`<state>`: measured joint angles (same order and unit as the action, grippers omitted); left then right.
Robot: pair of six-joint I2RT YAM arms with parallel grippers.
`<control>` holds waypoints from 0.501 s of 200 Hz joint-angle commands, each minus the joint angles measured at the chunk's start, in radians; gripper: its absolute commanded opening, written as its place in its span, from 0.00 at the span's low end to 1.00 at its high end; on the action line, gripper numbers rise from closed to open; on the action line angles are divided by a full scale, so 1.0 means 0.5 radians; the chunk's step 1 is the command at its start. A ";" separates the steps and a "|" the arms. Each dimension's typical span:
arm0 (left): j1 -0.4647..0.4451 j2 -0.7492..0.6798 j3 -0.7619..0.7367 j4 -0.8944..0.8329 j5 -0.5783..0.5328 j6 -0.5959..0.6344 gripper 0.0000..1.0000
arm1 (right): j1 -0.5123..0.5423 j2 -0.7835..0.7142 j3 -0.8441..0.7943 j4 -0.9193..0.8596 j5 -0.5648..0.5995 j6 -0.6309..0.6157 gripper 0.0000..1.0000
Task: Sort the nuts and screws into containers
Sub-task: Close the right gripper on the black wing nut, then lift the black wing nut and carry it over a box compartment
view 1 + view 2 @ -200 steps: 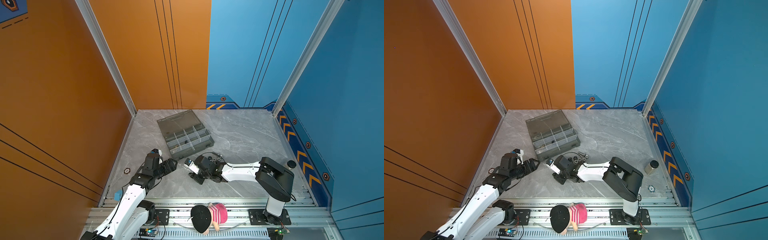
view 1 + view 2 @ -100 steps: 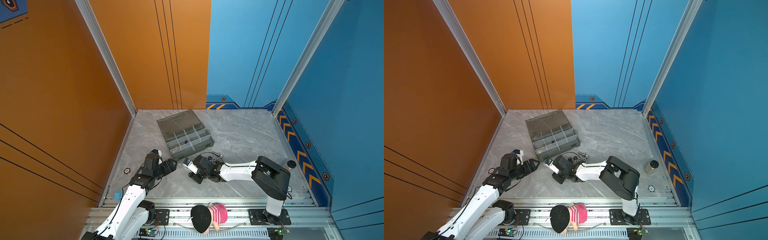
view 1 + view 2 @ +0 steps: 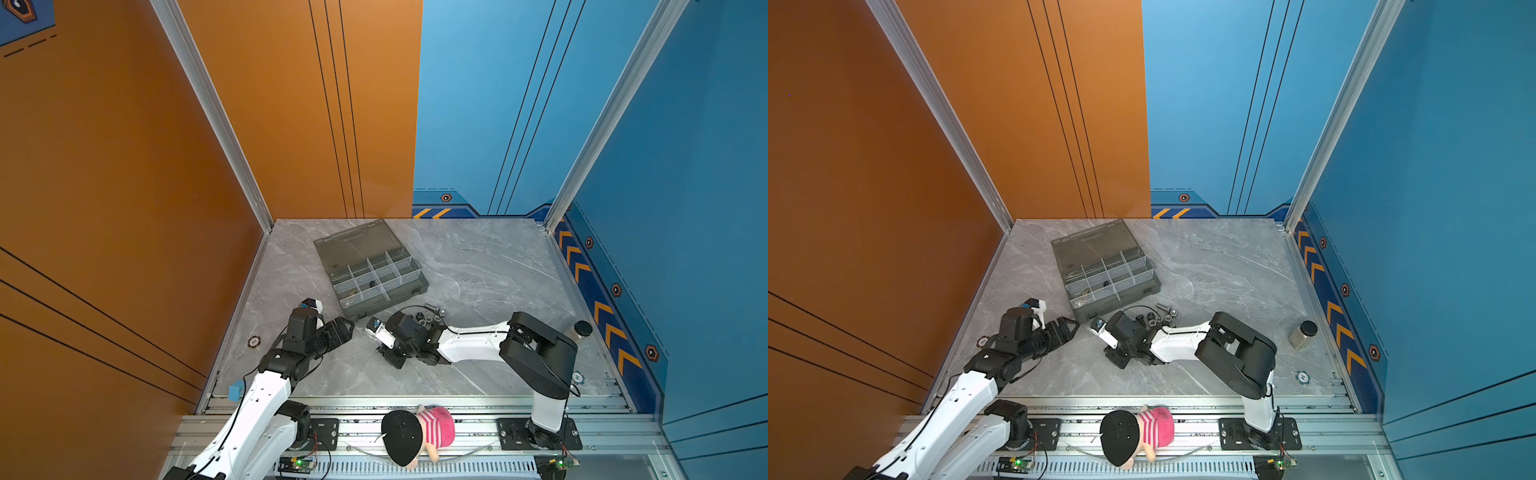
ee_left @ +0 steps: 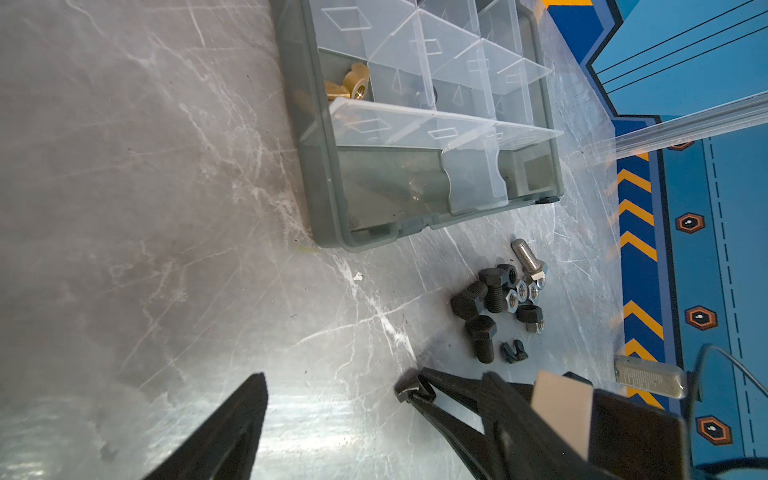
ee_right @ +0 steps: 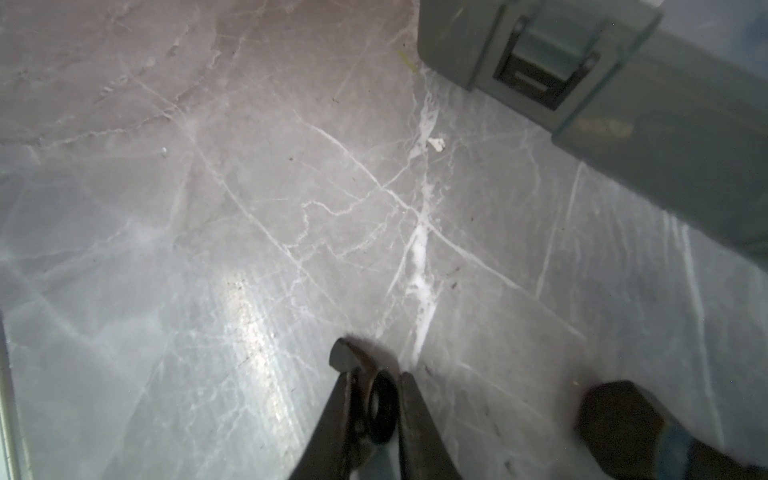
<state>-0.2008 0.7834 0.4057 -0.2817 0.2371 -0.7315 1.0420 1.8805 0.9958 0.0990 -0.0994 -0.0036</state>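
Observation:
My right gripper (image 5: 370, 376) is shut on a black wing nut (image 5: 380, 407), low over the marble floor; the left wrist view shows the same nut (image 4: 409, 388) pinched at its tips. The other screws and nuts lie in a loose pile (image 3: 430, 316) in front of the grey organiser case (image 3: 386, 305): black hex bolts (image 4: 482, 334), silver nuts (image 4: 512, 300), a silver bolt (image 4: 525, 255) and a black wing nut (image 4: 513, 351). Brass wing nuts (image 4: 349, 85) sit in a corner cell. My left gripper (image 3: 343, 328) is open and empty, left of the pile, with both fingers (image 4: 245, 415) showing.
The case lid (image 3: 357, 241) lies open flat behind the cells. A small glass jar with a black lid (image 3: 1303, 334) stands at the right wall. A plush toy (image 3: 415, 432) lies on the front rail. Walls close in the floor on three sides.
The right gripper's jaws have closed on the black wing nut after the arm crept slightly left. The left arm has not moved.

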 commanded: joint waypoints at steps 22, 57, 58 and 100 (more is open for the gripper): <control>0.024 -0.021 -0.045 0.009 0.031 -0.012 0.82 | -0.016 0.034 0.017 0.032 0.022 0.020 0.13; 0.027 -0.030 -0.053 0.010 0.034 -0.007 0.82 | -0.054 0.001 0.012 0.052 -0.078 0.066 0.04; 0.027 -0.030 -0.053 0.011 0.033 -0.007 0.82 | -0.055 -0.001 0.012 0.054 -0.084 0.069 0.04; 0.042 -0.063 -0.069 0.005 0.040 -0.011 0.83 | -0.182 -0.141 0.022 0.133 -0.329 0.151 0.00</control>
<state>-0.1959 0.7662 0.3920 -0.2817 0.2379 -0.7319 0.9905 1.8774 0.9977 0.1352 -0.1711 0.0299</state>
